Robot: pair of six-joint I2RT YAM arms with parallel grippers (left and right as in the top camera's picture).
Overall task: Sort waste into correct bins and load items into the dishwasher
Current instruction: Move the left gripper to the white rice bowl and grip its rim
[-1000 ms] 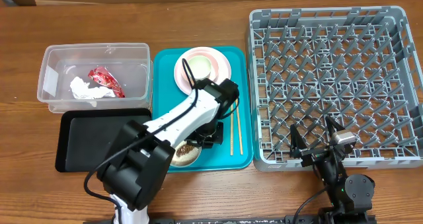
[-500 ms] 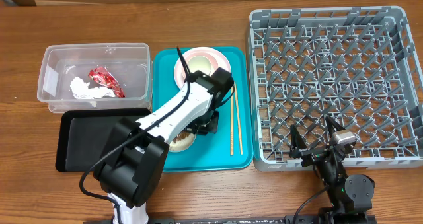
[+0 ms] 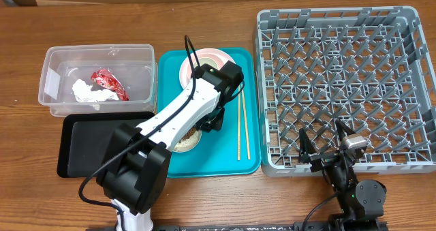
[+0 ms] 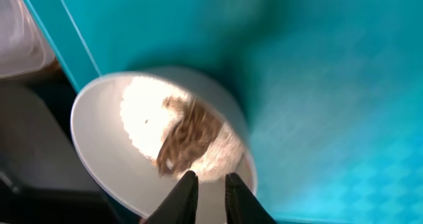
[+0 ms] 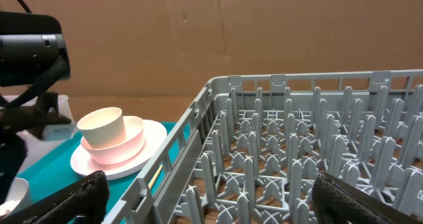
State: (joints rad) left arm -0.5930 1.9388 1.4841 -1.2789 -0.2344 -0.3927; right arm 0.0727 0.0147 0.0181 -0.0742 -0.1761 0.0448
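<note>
Two bits of waste, the wrapper [image 3: 109, 83] and the tissue [image 3: 84, 90], lie in the tub [image 3: 54, 60] in your overhead view, where the left arm [image 3: 184, 112] reaches over the teal tray [image 3: 225, 159] and the bowl [image 3: 187, 144], with the chopsticks [image 3: 242, 125] beside it and the rack [image 3: 344, 81] further right. On your left wrist view, the left claw [image 4: 210, 178] is narrow, pinching that bowl's rim, with rice [image 4: 192, 135] inside. On your right wrist view, the right claw [image 5: 215, 197] is wide and holds nothing near the rack's edge, with the cup [image 5: 100, 127] stacked on the plate [image 5: 149, 154] at left.
</note>
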